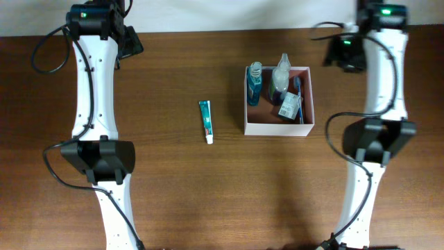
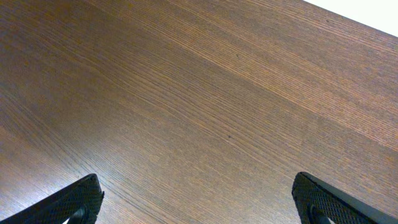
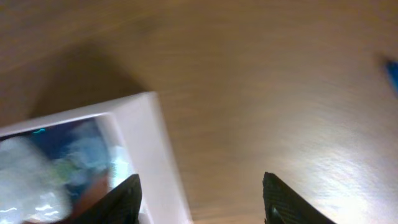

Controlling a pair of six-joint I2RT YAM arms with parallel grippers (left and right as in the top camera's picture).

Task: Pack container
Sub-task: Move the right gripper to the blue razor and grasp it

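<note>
The container (image 1: 277,128), a square white-walled box with a reddish-brown inside, sits right of the table's middle. It holds a blue bottle (image 1: 254,83), a clear bottle (image 1: 280,78) and a small green-white packet (image 1: 289,107). A teal toothpaste tube (image 1: 205,120) lies on the table left of the container. My right gripper (image 3: 202,202) is open and empty above the container's wall (image 3: 149,155); in the overhead view it is at the far right (image 1: 345,52). My left gripper (image 2: 196,202) is open and empty over bare wood at the far left (image 1: 128,42).
The brown wooden table (image 1: 208,194) fills the view. Both arms run down the left and right sides of the table. A blue object (image 3: 392,74) shows blurred at the right edge of the right wrist view.
</note>
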